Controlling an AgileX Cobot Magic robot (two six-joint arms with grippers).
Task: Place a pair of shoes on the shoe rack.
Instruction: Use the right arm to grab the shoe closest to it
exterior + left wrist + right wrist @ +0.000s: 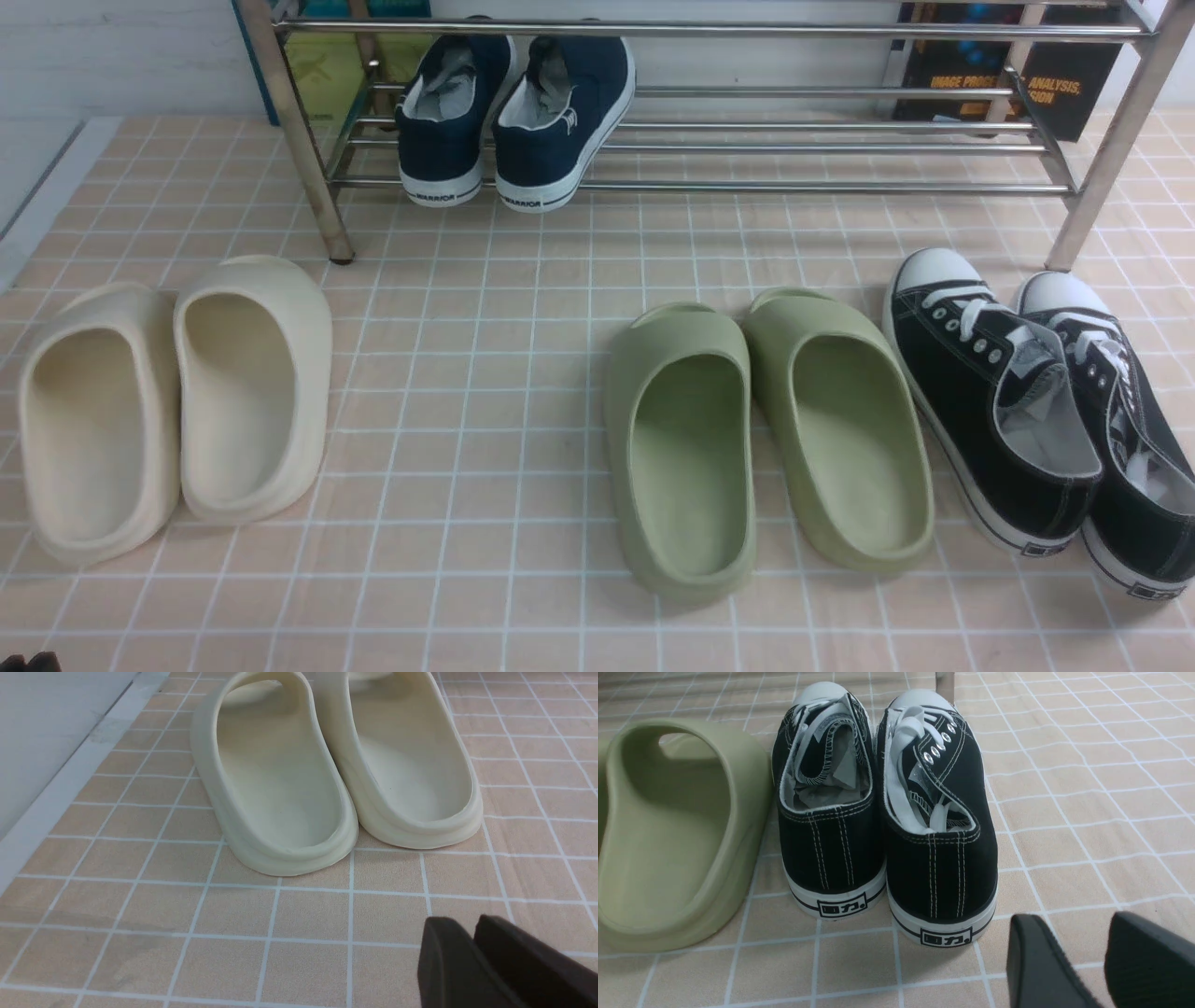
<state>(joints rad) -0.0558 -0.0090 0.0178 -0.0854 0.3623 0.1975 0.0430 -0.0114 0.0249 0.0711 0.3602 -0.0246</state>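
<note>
The pair of black sneakers (pixel 887 812) stands on the tiled floor (pixel 1087 812) just ahead of the right gripper (pixel 1073 933). The heels face it and the white toe caps point away from it. The two shoes are side by side and touching along their length, with loose white laces and crumpled paper stuffing inside. The nearer heel is close to the gripper's fingertips but apart from them, and bare floor shows between. The right gripper's jaws stand partly apart with only floor in the gap, and they hold nothing.

To one side of the sneakers, a little farther from the right gripper, lie the green slides (pixel 677 830). The nearer slide sits just beside the sneaker next to it, heel end toward the gripper too.

Beyond the sneakers' toes, well ahead of the right gripper, stands the shoe rack (pixel 794 187). One of its upright legs comes down near the toe caps. The black pair is on the floor, not on its bars. The navy sneakers (pixel 513 121) marked WARRIOR rest on the lower bars toward the rack's far end from this gripper, heels outward. A dark book (pixel 1008 84) leans behind the rack.

The left gripper (pixel 467 926) is over the floor with its jaws slightly open and nothing between them. The cream slides (pixel 336 774) lie ahead of it, side by side and touching, heel ends toward it, with bare tiles in between.
</note>
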